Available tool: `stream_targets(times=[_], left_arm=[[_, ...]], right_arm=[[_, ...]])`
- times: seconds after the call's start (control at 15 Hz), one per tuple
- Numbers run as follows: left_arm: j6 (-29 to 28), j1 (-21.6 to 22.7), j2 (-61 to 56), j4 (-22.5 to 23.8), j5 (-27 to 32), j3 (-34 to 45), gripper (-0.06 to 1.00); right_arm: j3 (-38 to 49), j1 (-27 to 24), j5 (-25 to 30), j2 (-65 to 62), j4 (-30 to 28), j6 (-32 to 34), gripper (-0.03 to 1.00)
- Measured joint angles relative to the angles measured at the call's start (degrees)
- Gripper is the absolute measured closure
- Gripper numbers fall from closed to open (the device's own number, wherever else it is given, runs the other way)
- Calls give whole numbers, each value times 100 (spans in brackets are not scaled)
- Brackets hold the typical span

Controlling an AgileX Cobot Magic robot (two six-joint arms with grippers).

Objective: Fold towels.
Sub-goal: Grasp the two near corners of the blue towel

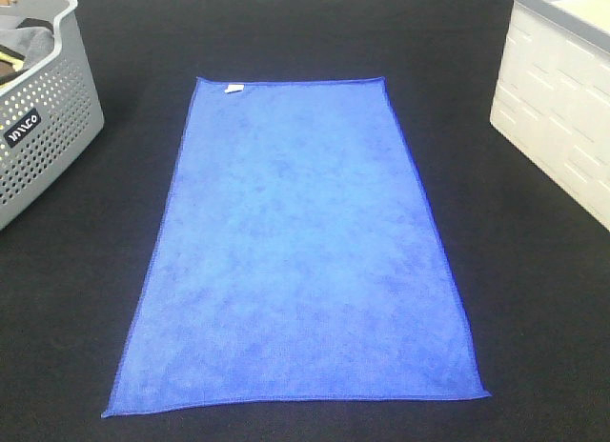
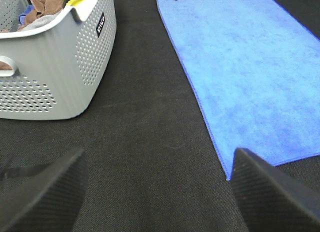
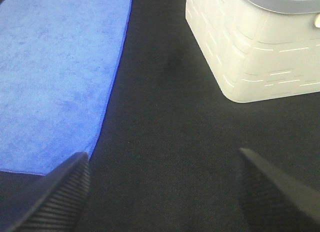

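A bright royal-blue towel lies flat and spread out on the black table, long side running away from me. Its small white tag is at the far left corner. The towel also shows in the left wrist view and in the right wrist view. My left gripper is open and empty, above the black surface just off the towel's near left corner. My right gripper is open and empty, just off the near right corner. Neither gripper shows in the exterior high view.
A grey perforated laundry basket with cloths inside stands at the far left, also in the left wrist view. A cream-white bin stands at the far right, also in the right wrist view. The table is covered in black cloth.
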Motion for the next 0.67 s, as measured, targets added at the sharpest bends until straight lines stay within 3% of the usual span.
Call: stream_targets(times=[0.67], left_arm=[[0,0,0,0,0,0,19]], right_arm=[[0,0,0,0,0,0,21]])
